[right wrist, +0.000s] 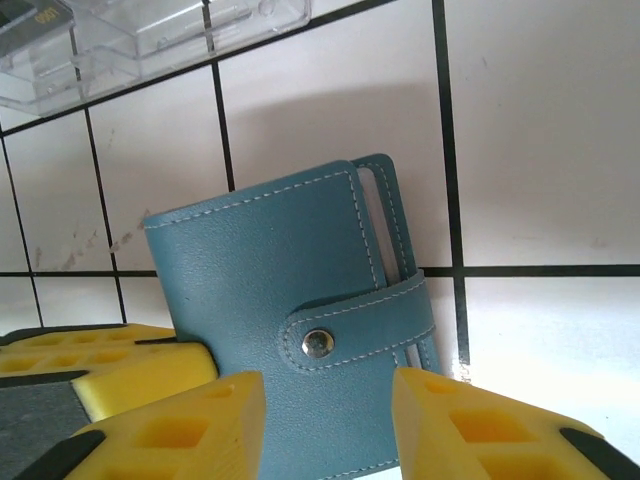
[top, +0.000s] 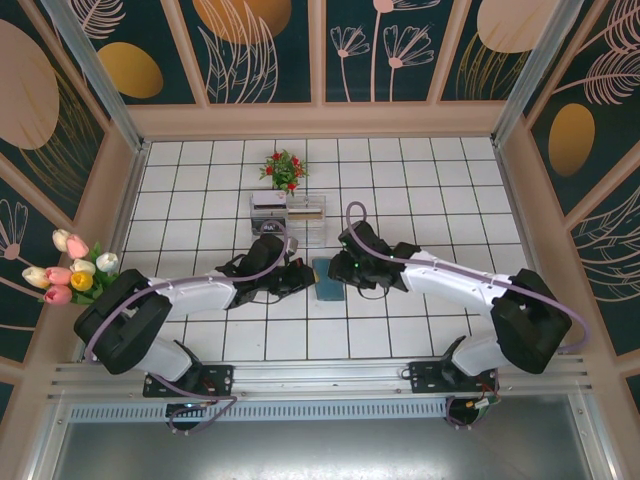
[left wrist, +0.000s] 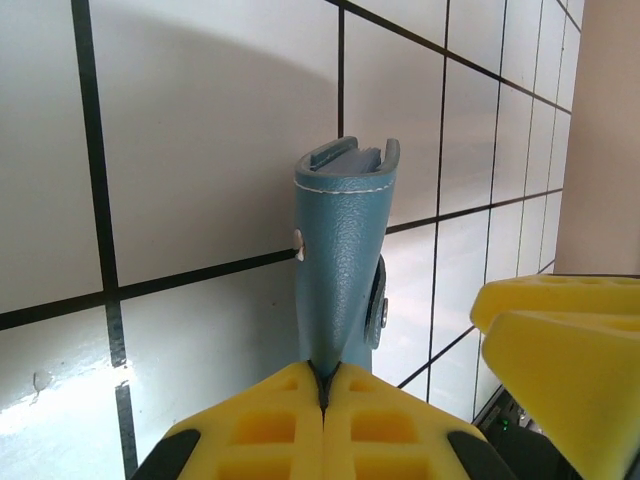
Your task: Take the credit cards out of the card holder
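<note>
We find the flat teal leather card holder (top: 326, 279) at mid-table between both arms, its snap strap (right wrist: 350, 335) fastened. Our left gripper (left wrist: 322, 388) is pinched tight on one thin edge of it. Our right gripper (right wrist: 328, 388) stands parted, straddling the strapped end; we cannot tell whether it touches. Pale credit cards (right wrist: 374, 225) show along the open side. A clear acrylic box (top: 288, 212) sits just behind, and the white tiled table (top: 420, 180) lies open to the right.

The card holder (right wrist: 265, 270) is teal with pale stitching; the jaws yellow; the table (right wrist: 540, 130) white-tiled, dark-lined.
</note>
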Controlling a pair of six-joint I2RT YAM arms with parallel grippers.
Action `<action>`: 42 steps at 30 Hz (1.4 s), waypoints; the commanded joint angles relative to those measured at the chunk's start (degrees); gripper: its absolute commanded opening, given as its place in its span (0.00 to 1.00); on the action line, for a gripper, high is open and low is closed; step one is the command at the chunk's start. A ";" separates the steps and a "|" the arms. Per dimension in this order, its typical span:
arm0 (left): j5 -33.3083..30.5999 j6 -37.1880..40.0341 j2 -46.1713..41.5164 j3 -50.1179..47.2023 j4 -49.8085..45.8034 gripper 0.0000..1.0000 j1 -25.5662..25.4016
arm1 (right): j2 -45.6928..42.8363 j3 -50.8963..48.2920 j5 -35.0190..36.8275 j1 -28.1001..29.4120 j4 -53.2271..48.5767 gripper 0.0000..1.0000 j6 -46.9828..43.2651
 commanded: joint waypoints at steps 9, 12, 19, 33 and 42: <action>0.12 4.00 -3.44 0.80 0.66 0.00 -0.15 | 7.97 7.72 -1.03 0.17 -2.84 0.39 -3.22; -0.93 3.95 -4.64 -0.03 1.61 0.00 -0.22 | 9.73 9.42 -1.81 0.32 -4.53 0.37 -2.67; -2.09 4.56 -4.34 0.60 0.20 0.00 -0.20 | 8.68 5.60 -2.06 1.25 -1.28 0.37 -0.95; -1.86 3.60 -3.98 2.16 -2.97 0.00 -0.22 | 9.29 3.57 -4.40 0.99 -1.05 0.34 -4.05; -6.67 4.25 -5.92 1.21 -7.99 0.00 -0.22 | 7.36 1.87 2.44 0.33 -7.90 0.28 -5.29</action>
